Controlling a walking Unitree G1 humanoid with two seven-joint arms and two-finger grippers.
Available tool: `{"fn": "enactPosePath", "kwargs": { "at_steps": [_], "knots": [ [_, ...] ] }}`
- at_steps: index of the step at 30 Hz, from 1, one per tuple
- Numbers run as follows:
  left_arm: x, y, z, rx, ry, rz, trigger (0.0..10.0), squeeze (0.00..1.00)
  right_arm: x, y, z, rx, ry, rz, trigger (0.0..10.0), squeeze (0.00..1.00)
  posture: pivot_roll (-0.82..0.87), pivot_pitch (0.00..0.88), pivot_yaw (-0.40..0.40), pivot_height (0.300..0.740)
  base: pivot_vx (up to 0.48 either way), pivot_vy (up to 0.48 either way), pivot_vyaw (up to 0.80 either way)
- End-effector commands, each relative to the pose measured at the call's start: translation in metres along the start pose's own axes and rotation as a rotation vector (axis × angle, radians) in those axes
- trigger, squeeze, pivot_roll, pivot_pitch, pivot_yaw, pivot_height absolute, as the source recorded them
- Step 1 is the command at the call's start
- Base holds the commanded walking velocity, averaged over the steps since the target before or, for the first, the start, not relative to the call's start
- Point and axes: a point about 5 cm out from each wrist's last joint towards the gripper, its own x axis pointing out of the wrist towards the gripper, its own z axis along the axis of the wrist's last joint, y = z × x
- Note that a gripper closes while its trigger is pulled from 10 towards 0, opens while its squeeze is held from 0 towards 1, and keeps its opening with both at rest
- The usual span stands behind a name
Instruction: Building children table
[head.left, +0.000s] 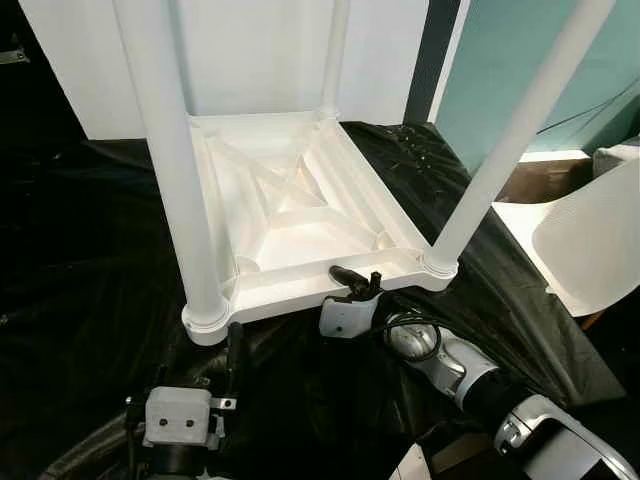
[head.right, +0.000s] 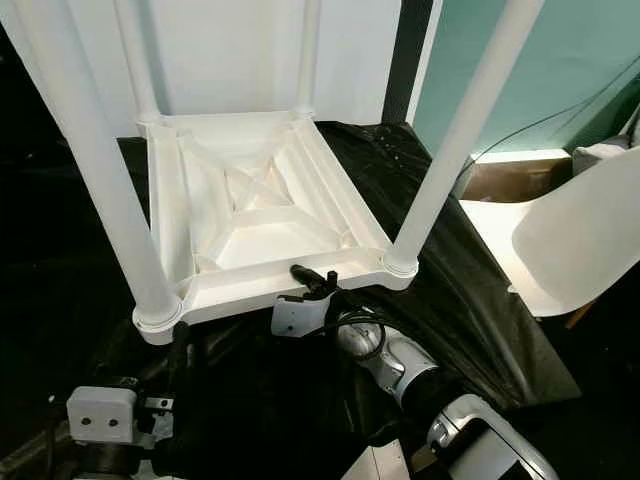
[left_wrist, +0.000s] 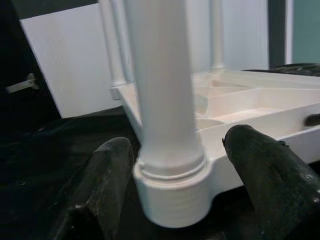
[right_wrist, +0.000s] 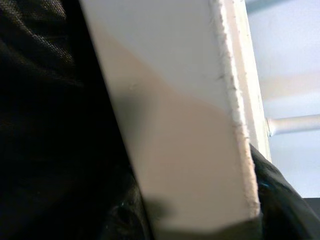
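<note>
The white children's table (head.left: 300, 205) is lying upside down on a black sheet (head.left: 90, 260), its ribbed underside facing up and its legs rising past the top edge of the head views. The left gripper (head.left: 232, 345) is sitting just short of the table's near left corner with its fingers (left_wrist: 107, 175) spread open, and in its wrist view the near left leg (left_wrist: 165, 100) with its round socket is standing between them, touching neither. The right gripper (head.left: 355, 280) is reaching onto the near edge of the table, one finger lying over the rim (the other is hidden below it, so I cannot tell whether it is clamping). Its wrist view is pressed up against a white panel edge, blurred. A white chair (head.left: 595, 235) is standing off the sheet's right edge, cut off by the frame.
</note>
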Motion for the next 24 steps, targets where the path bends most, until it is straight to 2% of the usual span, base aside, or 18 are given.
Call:
{"fn": "enactPosePath", "kwargs": {
  "at_steps": [1,2,3,5,7,12,19,20,21,23,24],
  "knots": [
    [-0.003,0.009,-0.005,0.016,0.038,0.115,10.0,0.00,0.002,-0.022,-0.002,0.075,0.006,-0.123,0.0,0.00,0.05,0.000,-0.012,0.740,0.000,0.000,0.00],
    [-0.002,0.022,-0.011,0.023,0.068,0.200,10.0,0.00,0.002,-0.022,-0.002,0.079,0.005,-0.123,0.0,0.00,0.05,0.000,-0.011,0.740,0.000,0.000,0.00],
    [-0.002,0.022,-0.011,0.023,0.068,0.200,10.0,0.00,0.002,-0.022,-0.002,0.079,0.005,-0.123,0.0,0.00,0.05,0.000,-0.011,0.740,0.000,0.000,0.00],
    [0.000,0.037,-0.019,0.018,0.097,0.303,10.0,0.00,0.002,-0.023,-0.001,0.091,0.006,-0.128,0.0,0.00,0.05,0.000,-0.009,0.740,0.000,0.000,0.00],
    [0.000,0.037,-0.019,0.018,0.097,0.303,10.0,0.00,0.002,-0.023,-0.001,0.091,0.006,-0.128,0.0,0.00,0.05,0.000,-0.009,0.740,0.000,0.000,0.00],
    [-0.003,0.037,-0.041,0.039,0.162,0.362,10.0,0.00,0.006,-0.027,0.003,0.102,-0.004,-0.141,0.0,0.00,0.04,0.000,-0.005,0.740,0.000,0.000,0.00],
    [-0.005,0.037,-0.048,0.062,0.195,0.382,10.0,0.00,0.005,-0.028,0.001,0.103,0.001,-0.146,0.3,0.00,0.04,0.000,-0.002,0.740,0.000,0.000,0.00],
    [-0.002,0.037,-0.051,0.070,0.202,0.388,10.0,0.00,0.005,-0.028,0.000,0.106,0.005,-0.148,0.7,0.00,0.04,0.000,-0.002,0.740,0.000,0.000,0.00],
    [0.004,0.037,-0.054,0.070,0.204,0.392,10.0,0.00,0.004,-0.028,-0.001,0.109,0.008,-0.151,2.0,0.00,0.04,0.000,0.000,0.740,0.000,0.000,0.00],
    [0.008,0.037,-0.056,0.067,0.205,0.394,10.0,0.00,0.004,-0.028,-0.001,0.112,0.009,-0.154,2.3,0.00,0.04,0.000,0.002,0.740,0.000,0.000,0.00],
    [0.014,0.034,-0.058,0.061,0.203,0.386,10.0,0.00,0.004,-0.028,0.000,0.116,0.008,-0.160,3.0,0.00,0.04,0.000,0.005,0.740,0.000,0.000,0.00]
  ]
}}
